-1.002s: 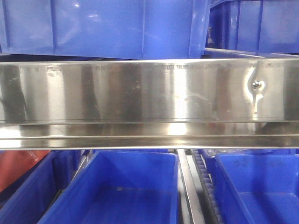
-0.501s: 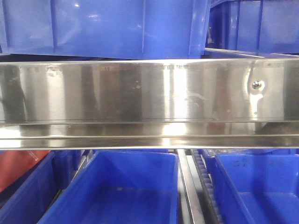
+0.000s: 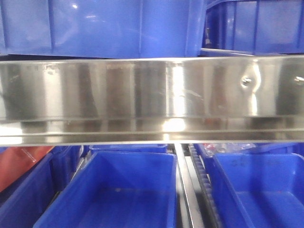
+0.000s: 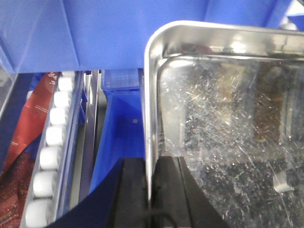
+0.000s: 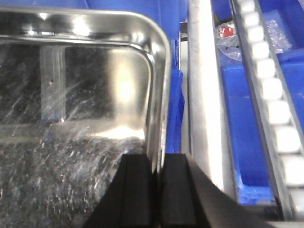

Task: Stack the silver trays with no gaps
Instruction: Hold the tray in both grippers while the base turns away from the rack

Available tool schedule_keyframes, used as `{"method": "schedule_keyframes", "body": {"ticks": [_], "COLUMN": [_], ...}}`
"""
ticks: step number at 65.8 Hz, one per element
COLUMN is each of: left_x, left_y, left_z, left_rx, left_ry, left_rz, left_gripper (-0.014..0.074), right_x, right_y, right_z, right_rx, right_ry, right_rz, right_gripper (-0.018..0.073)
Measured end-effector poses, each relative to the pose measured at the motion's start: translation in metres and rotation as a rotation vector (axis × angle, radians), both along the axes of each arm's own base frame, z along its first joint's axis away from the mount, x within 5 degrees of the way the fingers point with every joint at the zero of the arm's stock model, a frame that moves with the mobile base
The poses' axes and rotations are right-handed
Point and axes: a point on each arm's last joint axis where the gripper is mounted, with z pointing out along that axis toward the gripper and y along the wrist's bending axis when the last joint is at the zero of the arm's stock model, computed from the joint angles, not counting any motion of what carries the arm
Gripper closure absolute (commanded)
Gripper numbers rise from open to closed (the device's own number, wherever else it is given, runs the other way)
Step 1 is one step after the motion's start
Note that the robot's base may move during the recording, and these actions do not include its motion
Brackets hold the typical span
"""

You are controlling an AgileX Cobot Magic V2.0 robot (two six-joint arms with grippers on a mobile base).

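One silver tray (image 4: 228, 133) fills the right half of the left wrist view, its scratched floor and rounded far-left corner showing. My left gripper (image 4: 152, 162) is shut on the tray's left rim, one black finger on each side of the thin edge. The right wrist view shows the same tray (image 5: 71, 142) with its far-right corner. There my right gripper (image 5: 156, 157) is shut on the right rim. The tray hangs above a blue bin. Neither gripper nor any tray shows in the front view.
A long steel band (image 3: 142, 95) with a screw head crosses the front view. Blue bins stand above it (image 3: 95, 28) and below it (image 3: 128, 190). White roller tracks (image 4: 52, 142) (image 5: 270, 90) flank the bins. A red packet (image 4: 33, 118) lies at the left.
In the front view the steel band and its screw head have shifted a little left and up, and the bins below have shifted left with them.
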Motion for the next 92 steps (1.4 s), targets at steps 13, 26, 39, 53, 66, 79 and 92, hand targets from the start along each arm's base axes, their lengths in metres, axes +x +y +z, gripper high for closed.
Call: {"method": "schedule_keyframes", "body": {"ticks": [13,26,39,53,66,79,92], "left_x": [-0.0001,-0.0001,0.0,0.0002,0.0004,0.0004,0.0004], "left_y": [-0.0006,-0.0005,-0.0005,-0.0002,0.0,0.0,0.0], "left_z": [0.0003,0.0004,0.0004,0.0008,0.001,0.001,0.0011], "left_rx": [-0.001,0.002,0.002,0.006,0.008,0.008,0.008], "left_ry": [-0.004,-0.005,-0.006,-0.011,-0.014,-0.014,-0.015], "left_rz": [-0.004,-0.005,-0.005,-0.004,-0.003,-0.003,-0.003], "left_gripper": [0.0602,0.0602,0.0602,0.0602,0.0602,0.0602,0.0602], "right_x": [0.0,0.0,0.0,0.0,0.0,0.0,0.0], "right_y": [0.0,0.0,0.0,0.0,0.0001,0.0001,0.0001], "right_z": [0.0,0.0,0.0,0.0,0.0001,0.0001,0.0001], "right_rx": [0.0,0.0,0.0,0.0,0.003,0.004,0.004], "right_ry": [0.0,0.0,0.0,0.0,-0.001,0.0,0.0], "right_rz": [0.0,0.0,0.0,0.0,-0.001,-0.002,-0.002], "right_gripper": [0.0581,0.0581,0.0581,0.0581,0.0581,0.0581,0.0581]}}
